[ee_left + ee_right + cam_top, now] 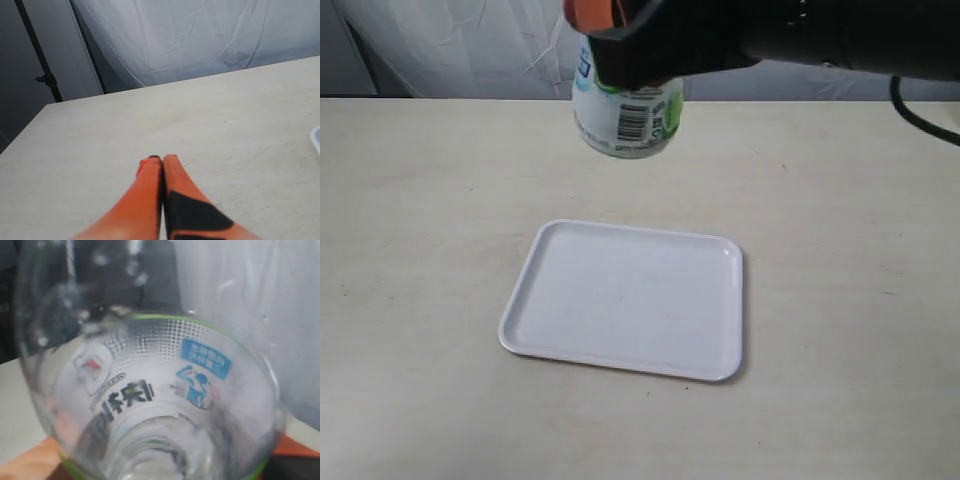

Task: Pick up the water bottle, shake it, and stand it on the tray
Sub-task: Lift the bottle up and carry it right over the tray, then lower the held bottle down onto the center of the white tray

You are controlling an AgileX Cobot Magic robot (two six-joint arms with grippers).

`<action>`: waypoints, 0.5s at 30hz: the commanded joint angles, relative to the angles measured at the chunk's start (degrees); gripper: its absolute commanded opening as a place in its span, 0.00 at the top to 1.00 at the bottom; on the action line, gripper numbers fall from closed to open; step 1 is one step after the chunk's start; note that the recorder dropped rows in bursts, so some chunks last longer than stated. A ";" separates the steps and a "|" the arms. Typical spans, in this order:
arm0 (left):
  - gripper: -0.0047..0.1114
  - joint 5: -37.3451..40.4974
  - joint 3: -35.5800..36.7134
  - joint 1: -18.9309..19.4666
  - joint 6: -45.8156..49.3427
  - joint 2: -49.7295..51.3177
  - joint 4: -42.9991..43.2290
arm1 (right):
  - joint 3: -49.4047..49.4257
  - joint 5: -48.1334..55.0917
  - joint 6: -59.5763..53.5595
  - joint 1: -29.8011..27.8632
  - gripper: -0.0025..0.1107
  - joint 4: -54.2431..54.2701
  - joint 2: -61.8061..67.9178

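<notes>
The water bottle (625, 120) hangs in the air beyond the far edge of the tray (620, 300), its labelled lower part showing a barcode and green patch. My right gripper (620, 50) is shut on the bottle's middle; the cap is out of view. In the right wrist view the clear bottle (150, 390) fills the frame, label and blue patch seen through the plastic, with an orange finger (25, 465) at the edge. The white tray lies flat and bare on the table. My left gripper (162, 160) is shut on nothing, well above the table.
The beige table (420, 200) spreads around the tray. A white draped backdrop (450, 45) hangs behind the far edge. A dark cable (920, 115) trails from the right arm. A corner of the tray (316, 140) shows in the left wrist view.
</notes>
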 commanded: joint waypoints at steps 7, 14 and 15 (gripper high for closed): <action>0.96 0.12 0.21 -0.03 -0.12 -0.26 -0.16 | 14.19 -7.26 0.23 3.60 0.99 6.97 -0.30; 0.96 0.12 0.21 -0.03 -0.24 -0.26 -0.16 | 8.18 -8.47 0.12 3.63 0.99 1.71 -8.98; 0.96 0.12 0.21 -0.03 -0.24 -0.26 -0.16 | 9.23 -7.65 0.12 3.63 0.99 1.71 -8.76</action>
